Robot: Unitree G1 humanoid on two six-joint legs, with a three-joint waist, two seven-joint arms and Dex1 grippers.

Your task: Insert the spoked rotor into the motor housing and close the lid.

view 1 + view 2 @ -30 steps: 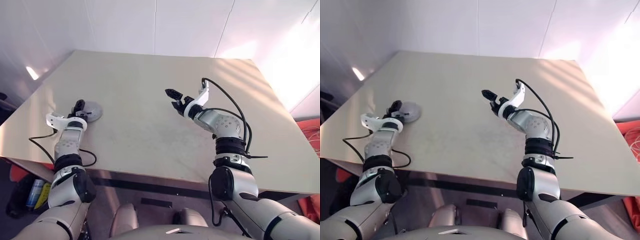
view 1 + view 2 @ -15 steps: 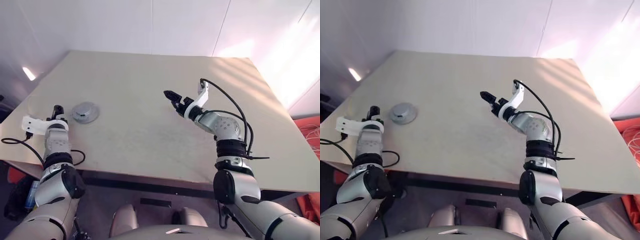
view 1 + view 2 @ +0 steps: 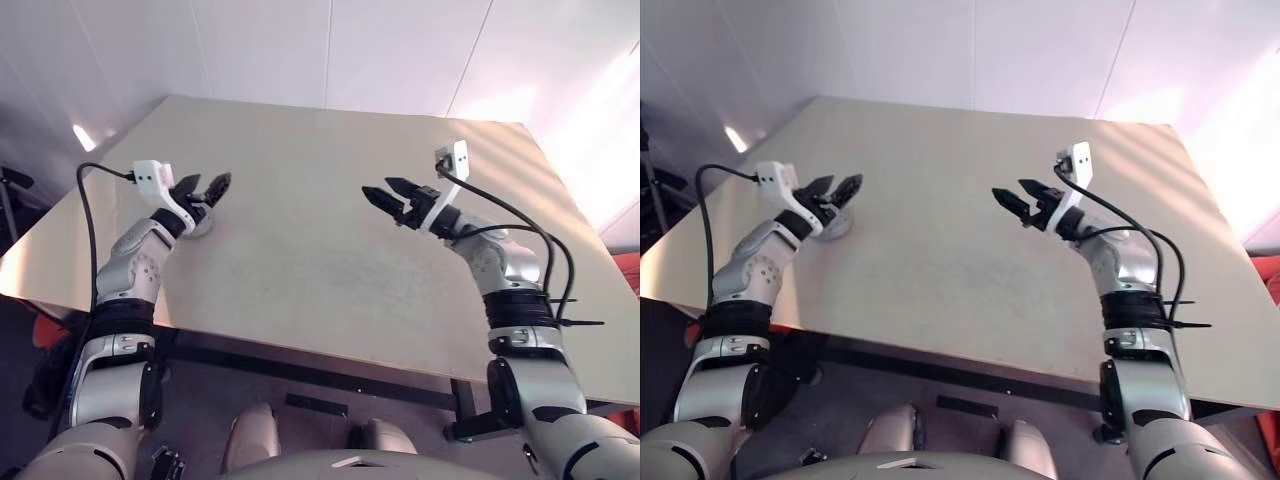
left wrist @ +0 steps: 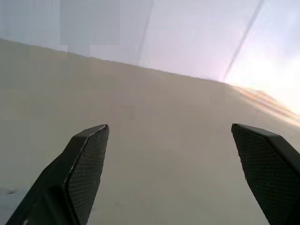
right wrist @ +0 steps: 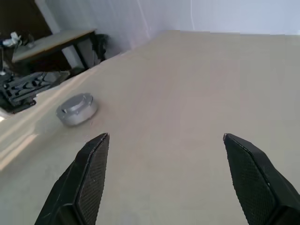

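Both claws, left (image 3: 213, 187) and right (image 3: 388, 197), now raised, spread, empty; lid (image 5: 76, 110) alone on table (image 3: 320, 250).

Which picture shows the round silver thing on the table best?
The right wrist view: the lid sits whole and unblocked on the table. In the eye views the left claw covers most of it.

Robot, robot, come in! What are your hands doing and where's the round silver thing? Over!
Left gripper open, empty. Right gripper open, empty. Lid closed on its housing on the table, by the left gripper. Nothing in the way.
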